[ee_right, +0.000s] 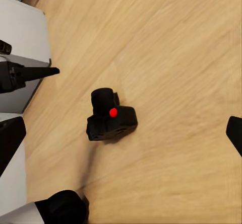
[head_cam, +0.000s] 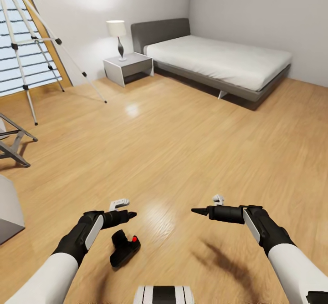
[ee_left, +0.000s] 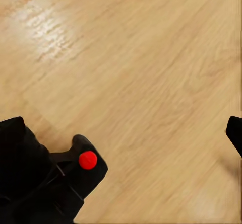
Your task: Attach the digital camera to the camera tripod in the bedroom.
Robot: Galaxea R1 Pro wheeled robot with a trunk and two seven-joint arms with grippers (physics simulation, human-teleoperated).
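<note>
Robot's own trunk top (head_cam: 164,295) sat at the head view's bottom edge, striped black and white. Just ahead of it the digital camera (head_cam: 124,248) lay on the light wood floor (head_cam: 182,149), red button (head_cam: 135,239) up, nothing gripping it.

Left gripper (head_cam: 130,214) hovered just above and beyond the camera, apart from it. In the left wrist view the two fingertips sat at opposite edges, so jaws were spread wide, with the camera (ee_left: 50,183) under one finger. Right gripper (head_cam: 195,211) was well apart from the camera on the other side, pointing inward. Right wrist view showed its tips far apart too, wide open, empty, camera (ee_right: 110,115) on bare floor between the arms.

Farther out: camera tripod (head_cam: 28,44) stood upright at far left by the window (head_cam: 27,67), head cropped out. Grey low bed (head_cam: 218,58) against the far wall, white nightstand (head_cam: 127,67) with lamp (head_cam: 117,38) beside it. Folding frame (head_cam: 13,142) sat at the left edge.
</note>
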